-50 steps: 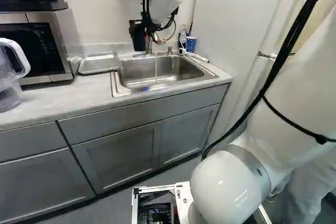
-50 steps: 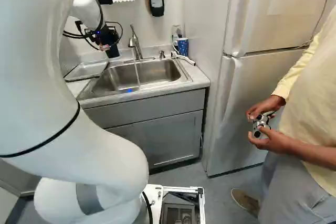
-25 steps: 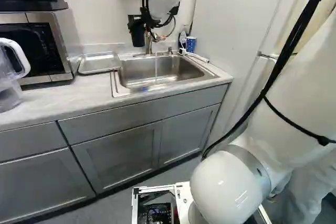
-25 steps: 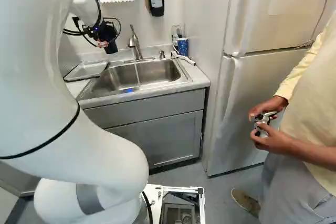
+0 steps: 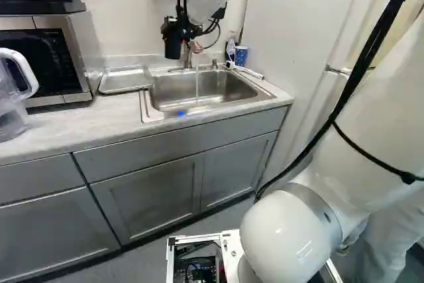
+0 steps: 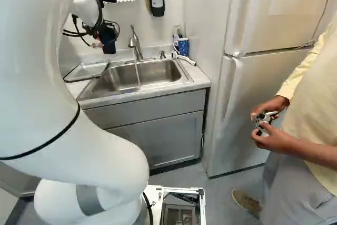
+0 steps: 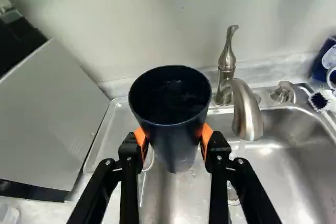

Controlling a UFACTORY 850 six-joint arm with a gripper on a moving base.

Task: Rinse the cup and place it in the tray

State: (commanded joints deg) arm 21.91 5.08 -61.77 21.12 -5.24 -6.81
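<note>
the gripper (image 6: 103, 38) is partly open, its fingers set apart by the width of the dark cup (image 7: 176, 148) and closed onto it from two opposite sides. the orange pads (image 7: 207, 134) bear on the outer wall, below the rim. the cup is held roughly upright between the fingers, mouth upward, raised above the left part of the sink (image 5: 149, 114), near its rear left corner. the faucet (image 7: 247, 111) stands beside the cup, apart from it; its water stream (image 5: 197, 87) falls into the sink. the tray (image 5: 124, 79) lies on the counter (image 5: 66, 120), along the sink's left edge.
</note>
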